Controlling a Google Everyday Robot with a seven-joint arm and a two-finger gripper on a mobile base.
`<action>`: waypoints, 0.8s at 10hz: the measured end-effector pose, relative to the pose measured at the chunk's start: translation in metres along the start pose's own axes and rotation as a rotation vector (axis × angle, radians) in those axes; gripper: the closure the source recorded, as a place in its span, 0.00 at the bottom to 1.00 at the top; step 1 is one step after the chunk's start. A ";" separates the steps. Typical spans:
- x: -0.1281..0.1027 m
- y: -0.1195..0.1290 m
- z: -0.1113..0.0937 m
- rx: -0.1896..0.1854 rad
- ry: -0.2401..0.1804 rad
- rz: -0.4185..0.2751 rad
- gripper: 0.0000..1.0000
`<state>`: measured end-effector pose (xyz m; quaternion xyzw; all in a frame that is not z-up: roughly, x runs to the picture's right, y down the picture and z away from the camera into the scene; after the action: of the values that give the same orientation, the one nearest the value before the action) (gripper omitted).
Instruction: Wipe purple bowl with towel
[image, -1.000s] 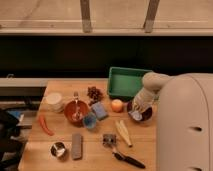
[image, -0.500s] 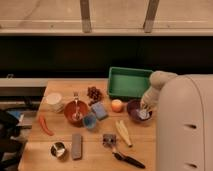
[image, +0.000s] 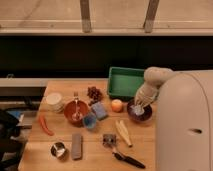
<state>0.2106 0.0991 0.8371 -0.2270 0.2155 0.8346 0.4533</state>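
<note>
The purple bowl (image: 139, 113) sits on the wooden table (image: 95, 150) near its right edge, next to an orange. My gripper (image: 137, 106) reaches down into the bowl from the right, shut on the pale grey-blue towel (image: 138, 109), which lies pressed against the bowl's inside. My white arm (image: 156, 79) rises behind the bowl and hides its back rim.
A green tray (image: 125, 82) stands just behind the bowl. To the left are an orange (image: 117, 105), a blue sponge (image: 99, 110), a red-orange bowl with a spoon (image: 76, 111) and grapes (image: 93, 93). A banana (image: 124, 132) and a brush (image: 122, 155) lie in front.
My gripper and forearm have shifted slightly right and back over the purple bowl, with the towel moving inside it. The other objects have stayed put.
</note>
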 end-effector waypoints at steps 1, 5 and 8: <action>0.007 -0.001 -0.001 -0.004 0.000 -0.010 1.00; 0.008 -0.051 0.002 0.013 0.015 0.057 1.00; -0.010 -0.074 0.006 0.019 0.013 0.115 1.00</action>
<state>0.2773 0.1324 0.8362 -0.2155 0.2393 0.8557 0.4051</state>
